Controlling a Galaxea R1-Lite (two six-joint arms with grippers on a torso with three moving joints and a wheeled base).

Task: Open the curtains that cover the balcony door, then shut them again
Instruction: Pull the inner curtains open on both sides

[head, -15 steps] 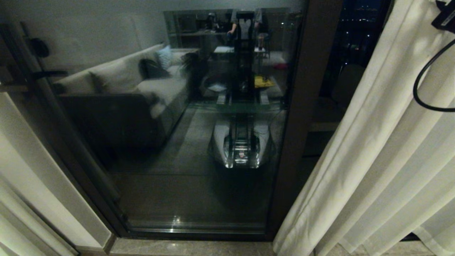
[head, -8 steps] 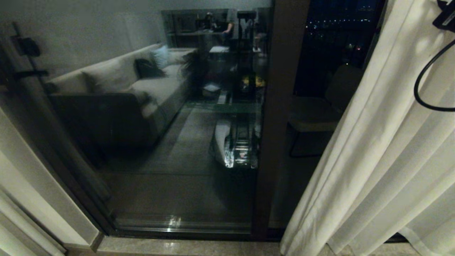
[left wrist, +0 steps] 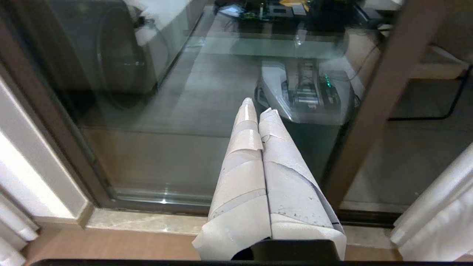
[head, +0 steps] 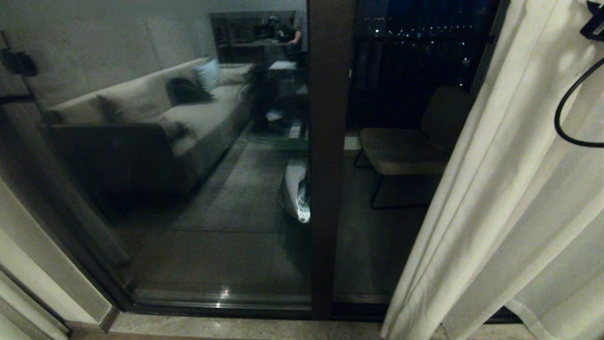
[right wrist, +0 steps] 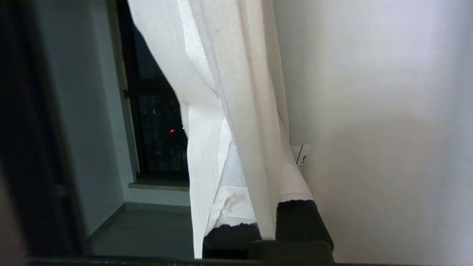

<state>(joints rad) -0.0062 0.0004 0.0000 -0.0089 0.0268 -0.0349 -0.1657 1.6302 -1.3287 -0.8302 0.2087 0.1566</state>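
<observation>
The cream curtains [head: 509, 189] hang in folds at the right, drawn off most of the glass. The balcony door [head: 188, 212] is a reflective glass panel whose dark frame post [head: 325, 165] stands mid-picture. Only my right wrist [head: 595, 23] shows at the top right corner, against the fabric. In the right wrist view my right gripper [right wrist: 258, 159] is shut on a fold of the curtains [right wrist: 236, 92], which runs between its taped fingers. My left gripper [left wrist: 257, 107] is shut and empty. It hangs low, pointing at the glass [left wrist: 166, 111] near the sill.
A chair [head: 406, 146] stands outside on the balcony behind the glass. A stone threshold [head: 236, 328] runs along the door's foot. A black cable [head: 566, 123] loops over the curtain. A plain white surface is close to the right gripper.
The whole picture has slid left, so the camera has moved right. The curtain's edge has kept with my right gripper, uncovering more glass and the balcony chair. The left gripper stays still.
</observation>
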